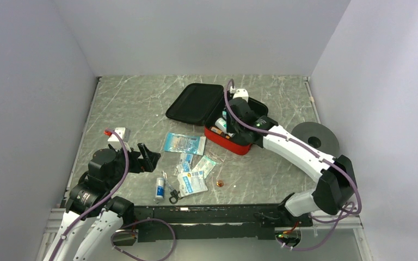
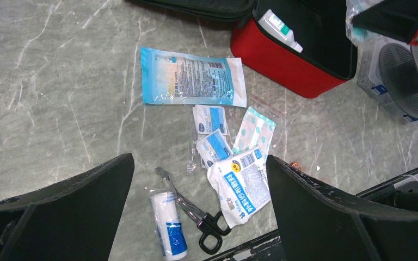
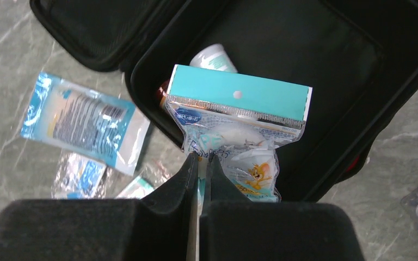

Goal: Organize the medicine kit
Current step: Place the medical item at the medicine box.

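Progress looks like roughly the early-middle of the job, judging by how much stuff sits outside the case. The medicine kit (image 1: 234,145) lies unzipped toward the back right of the surface (image 1: 136,109). Its lid is flopped flat to the left, so the deep red half is wide open for loading.

The right end effector (image 3: 200,157) is pinched shut on the bottom edge of a clear plaster packet (image 3: 239,98), the one with a teal header card and cartoon print. It's holding the packet right over the black-lined compartment. Gripping a thin edge like that makes sense, since the packet hangs free and can probably just drop in flat once released. A white-capped bottle (image 3: 213,54) is already inside, so the packet likely needs to land beside it or on top.

The left end effector (image 1: 148,156) is spread wide and holding nothing. It hovers above the loose pile near the front: a big blue-and-white pouch (image 2: 193,76), a gauze pad packet (image 2: 242,185), a gauze roll (image 2: 168,228) and black-handled scissors (image 2: 196,215) touching the roll. It's parked so it's ready for the next grab, which seems sensible.

One risk is that the flat sachets overlap each other, so picking just one could be fiddly.
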`<state>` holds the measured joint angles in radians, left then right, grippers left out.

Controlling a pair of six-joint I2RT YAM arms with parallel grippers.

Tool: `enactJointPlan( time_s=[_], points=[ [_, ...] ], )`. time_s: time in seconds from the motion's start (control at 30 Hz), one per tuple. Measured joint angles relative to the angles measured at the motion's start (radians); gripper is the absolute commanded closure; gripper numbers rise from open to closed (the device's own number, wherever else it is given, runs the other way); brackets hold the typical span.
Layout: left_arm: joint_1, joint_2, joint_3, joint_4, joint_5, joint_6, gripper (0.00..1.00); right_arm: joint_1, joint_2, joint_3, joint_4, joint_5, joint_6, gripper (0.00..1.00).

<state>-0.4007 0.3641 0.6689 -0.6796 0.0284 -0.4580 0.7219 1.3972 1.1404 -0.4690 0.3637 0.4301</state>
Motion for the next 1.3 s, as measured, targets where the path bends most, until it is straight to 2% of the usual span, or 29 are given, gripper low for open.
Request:
enactJointPlan(
  time_s=[0.43,0.83,1.3],
  points=[
    [0.000,0.000,0.000,0.000,0.000,0.000,0.01,-0.159,0.204,0.063,0.053,-0.034,0.029,1.00],
    [0.000,0.000,0.000,0.000,0.001,0.000,0.01,-0.270,0.371,0.130,0.104,-0.113,0.137,1.00],
    [0.000,0.000,0.000,0.000,0.013,0.000,0.01,-0.297,0.561,0.264,0.138,-0.145,0.317,1.00]
  ],
)
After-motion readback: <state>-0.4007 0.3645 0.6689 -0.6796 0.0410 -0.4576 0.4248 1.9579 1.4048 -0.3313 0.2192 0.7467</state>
